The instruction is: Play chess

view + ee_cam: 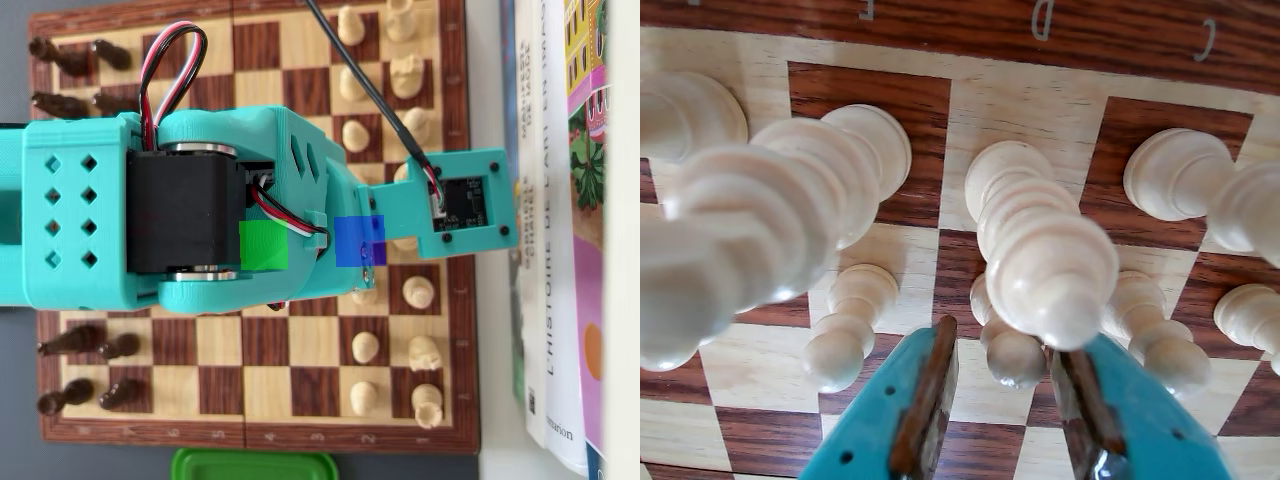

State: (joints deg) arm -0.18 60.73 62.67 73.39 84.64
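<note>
In the wrist view my teal gripper is open, and its brown-padded fingers straddle the round head of a white pawn. The pawn sits close to the right finger, with a gap on its left. A tall white piece stands just behind it, blurred and partly covering it. More white pawns stand on either side. In the overhead view the teal arm covers the middle of the chessboard and hides the fingers. White pieces line the right side and dark pieces the left.
A big blurred white piece looms close at the left of the wrist view. In the overhead view books lie along the board's right edge and a green lid sits below it. The wrist camera mount overhangs the white back rows.
</note>
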